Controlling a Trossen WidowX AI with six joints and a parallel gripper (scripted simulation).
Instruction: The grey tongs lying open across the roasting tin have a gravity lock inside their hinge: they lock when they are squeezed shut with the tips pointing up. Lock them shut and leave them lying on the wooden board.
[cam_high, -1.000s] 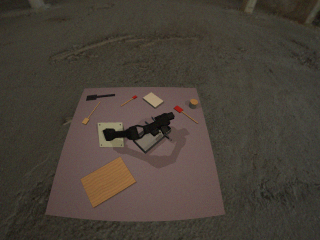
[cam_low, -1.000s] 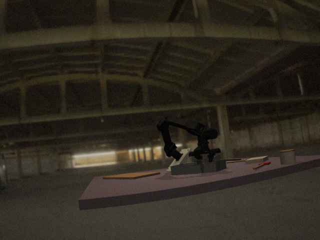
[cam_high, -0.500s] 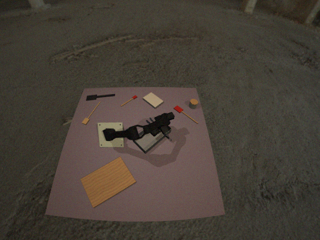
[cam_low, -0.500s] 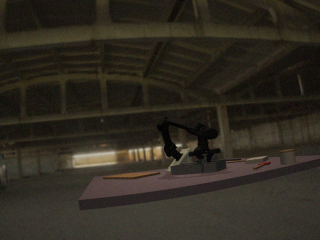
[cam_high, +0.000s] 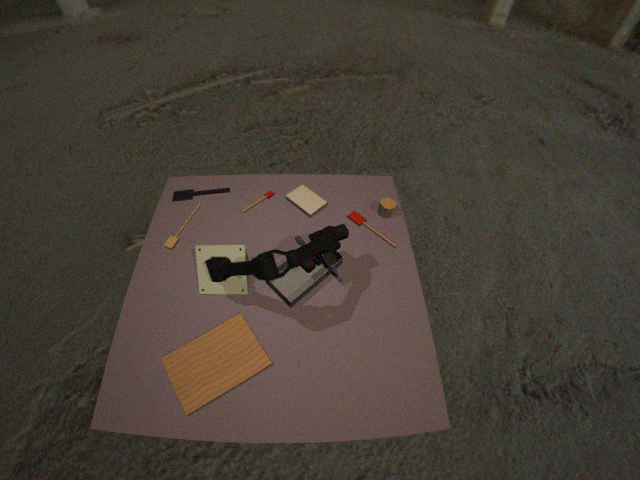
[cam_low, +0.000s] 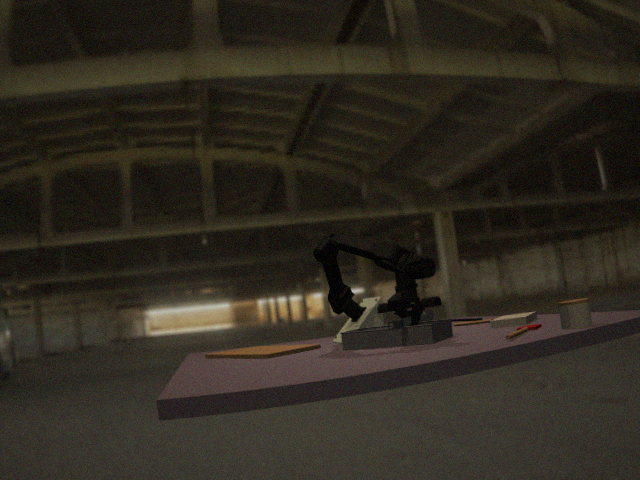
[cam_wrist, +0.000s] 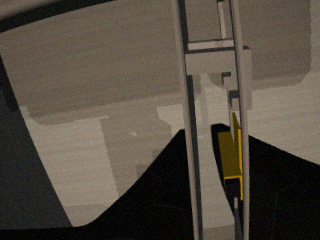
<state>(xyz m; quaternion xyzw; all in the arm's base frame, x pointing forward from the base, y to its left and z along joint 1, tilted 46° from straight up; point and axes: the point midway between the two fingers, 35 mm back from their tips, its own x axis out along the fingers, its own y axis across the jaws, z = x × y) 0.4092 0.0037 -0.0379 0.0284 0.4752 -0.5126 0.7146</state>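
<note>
The grey tongs (cam_high: 336, 273) (cam_wrist: 190, 110) lie across the roasting tin (cam_high: 291, 301) (cam_low: 369, 339). In the wrist view their two arms run close together, with a small block between them near the top and a yellow piece (cam_wrist: 229, 156) at the right arm. My gripper (cam_high: 319, 261) (cam_low: 415, 317) (cam_wrist: 201, 137) reaches down at the tin and is shut on the tongs, one black finger on each side. Whether the lock is engaged cannot be seen. The wooden board (cam_high: 217, 364) (cam_low: 263, 351) lies flat with nothing on it.
A cream block (cam_high: 306, 199) (cam_low: 513, 320), an orange-topped can (cam_high: 386, 208) (cam_low: 575, 315), a red-headed spatula (cam_high: 356, 218), a smaller one (cam_high: 268, 194), a black spatula (cam_high: 183, 195) and a wooden one (cam_high: 171, 241) lie around the arm. The arm's base plate (cam_high: 222, 288) is beside the tin.
</note>
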